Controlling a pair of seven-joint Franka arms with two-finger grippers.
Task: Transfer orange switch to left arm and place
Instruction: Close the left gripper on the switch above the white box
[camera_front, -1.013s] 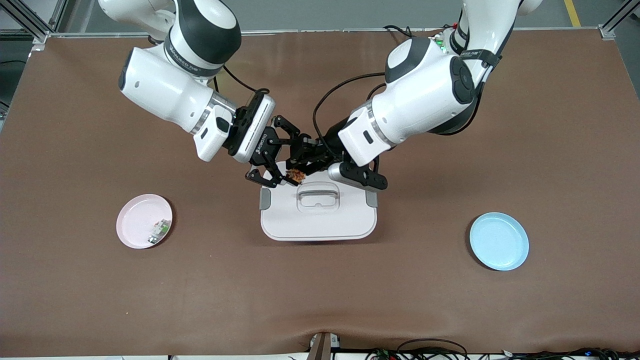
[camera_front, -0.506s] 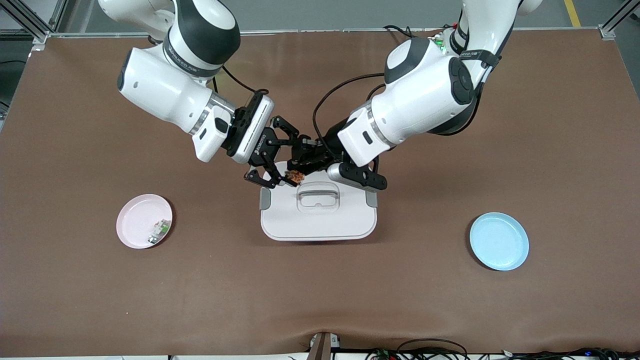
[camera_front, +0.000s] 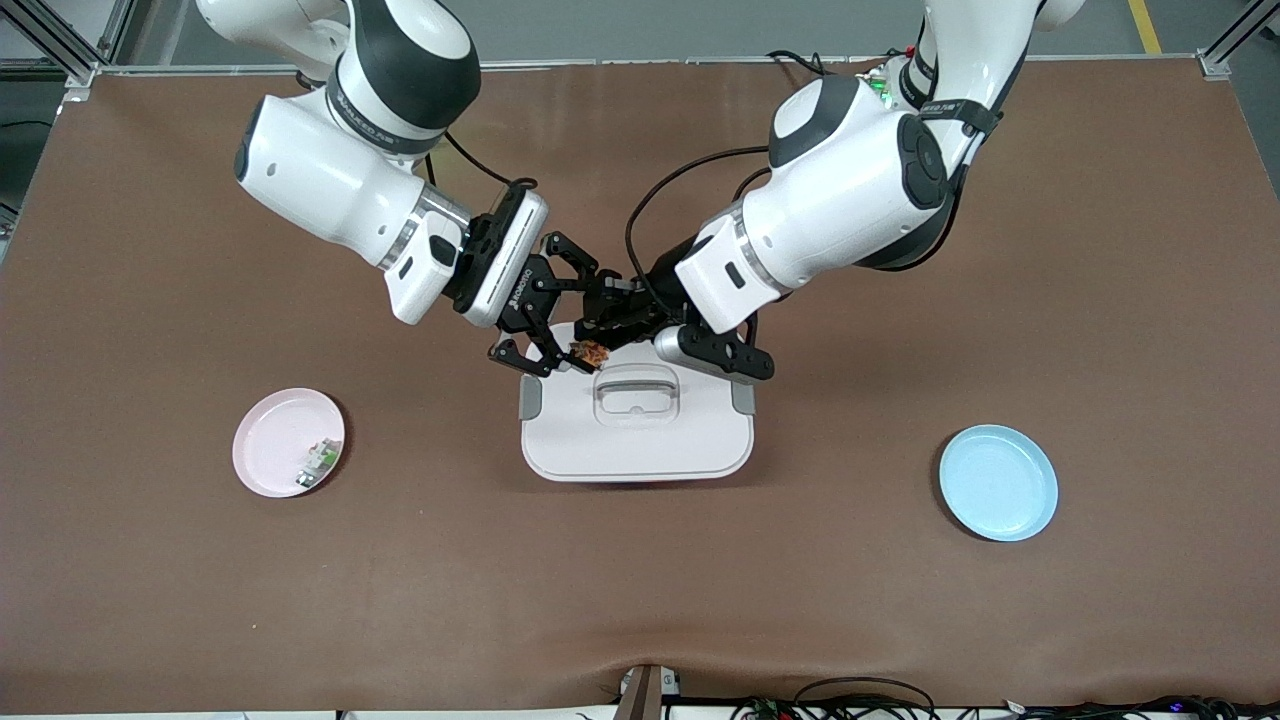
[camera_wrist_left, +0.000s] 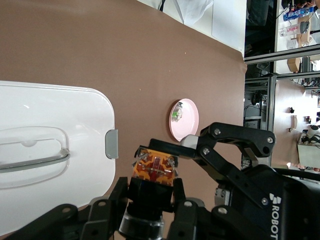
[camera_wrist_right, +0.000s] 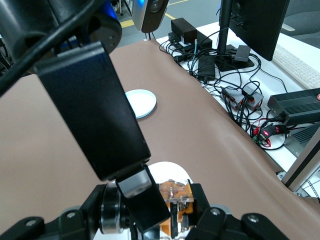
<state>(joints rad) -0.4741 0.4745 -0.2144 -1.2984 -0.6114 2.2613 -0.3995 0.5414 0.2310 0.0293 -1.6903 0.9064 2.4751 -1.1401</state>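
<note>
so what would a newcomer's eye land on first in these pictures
The two white arms meeting over the white box at mid-table: the left gripper is shut on the tiny orange switch, and the right gripper is right beside it, above the box's lid. Next come the plates: a pink plate toward the right arm's end, a blue plate toward the left arm's end.

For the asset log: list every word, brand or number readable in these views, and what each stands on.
"ROBOT", the rest cut off by the picture's edge: white lettering on the right hand's black body.
Printing on the right arm's dark joint band: too small to read.
Small print on the right hand's body, front view: too blurred to read.
</note>
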